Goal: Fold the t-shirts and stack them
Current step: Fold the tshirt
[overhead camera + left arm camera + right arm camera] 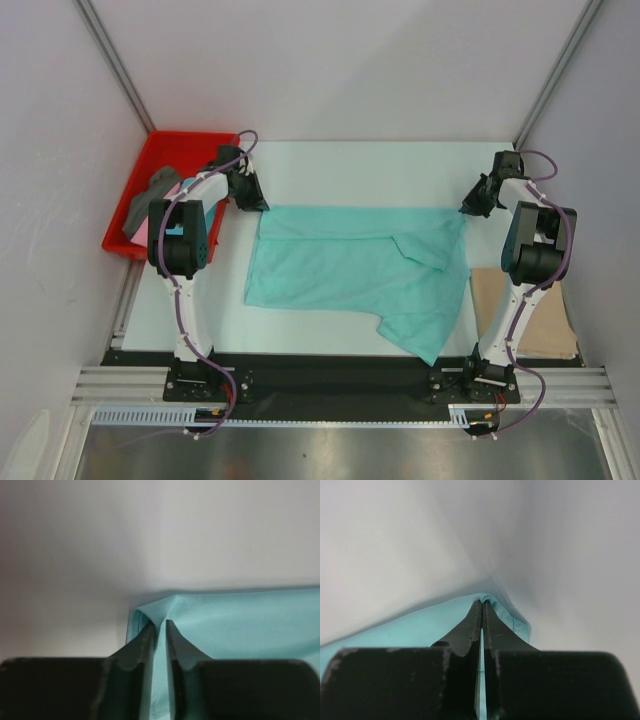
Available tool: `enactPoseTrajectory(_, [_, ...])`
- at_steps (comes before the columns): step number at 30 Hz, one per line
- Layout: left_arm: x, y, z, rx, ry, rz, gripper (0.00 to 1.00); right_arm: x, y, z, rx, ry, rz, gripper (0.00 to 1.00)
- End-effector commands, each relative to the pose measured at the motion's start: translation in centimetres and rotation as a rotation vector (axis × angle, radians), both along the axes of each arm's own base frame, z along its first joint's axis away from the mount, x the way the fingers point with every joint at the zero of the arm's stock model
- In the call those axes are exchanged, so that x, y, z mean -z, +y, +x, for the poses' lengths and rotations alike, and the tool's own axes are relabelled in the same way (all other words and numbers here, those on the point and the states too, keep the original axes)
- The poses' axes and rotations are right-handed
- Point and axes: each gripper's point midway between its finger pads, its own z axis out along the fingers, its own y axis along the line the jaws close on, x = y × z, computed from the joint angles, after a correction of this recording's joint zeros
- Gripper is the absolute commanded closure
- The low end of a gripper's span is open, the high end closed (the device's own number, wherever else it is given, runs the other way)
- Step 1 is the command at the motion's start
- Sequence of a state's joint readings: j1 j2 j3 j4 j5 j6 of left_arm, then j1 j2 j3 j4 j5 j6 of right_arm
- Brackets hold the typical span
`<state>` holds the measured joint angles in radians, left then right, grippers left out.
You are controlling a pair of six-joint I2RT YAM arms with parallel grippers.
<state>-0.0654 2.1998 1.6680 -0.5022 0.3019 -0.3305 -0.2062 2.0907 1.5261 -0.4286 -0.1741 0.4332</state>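
A mint green t-shirt (pixel 350 265) lies spread across the middle of the table, partly folded, with one sleeve flap on top and a corner pointing toward the near edge. My left gripper (pixel 248 197) is at the shirt's far left corner. In the left wrist view its jaws (pixel 160 623) stand a little apart, with the cloth (pixel 240 625) lying in the gap. My right gripper (pixel 472 205) is at the far right corner. Its jaws (pixel 483 602) are pressed together on a peak of the shirt's edge (pixel 420 627).
A red tray (pixel 170 160) at the far left holds a dark grey shirt (pixel 150 195) and a pink one (pixel 140 232). A folded tan shirt (pixel 520 310) lies at the right, beside the right arm. White walls close in the far side.
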Motion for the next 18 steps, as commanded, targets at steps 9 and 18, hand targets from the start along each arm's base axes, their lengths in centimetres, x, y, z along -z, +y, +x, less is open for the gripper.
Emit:
enactPoseTrajectory(9, [-3.2, -0.4, 1.4, -0.009, -0.091, -0.050, 1.00, -1.1, -0.2, 0.8, -0.001, -0.034, -0.008, 0.99])
enactPoseTrajectory(18, [-1.9, 1.1, 3.1, -0.045, -0.105, 0.016, 1.00, -0.9, -0.4, 0.8, 0.000, -0.029, -0.014, 1.00])
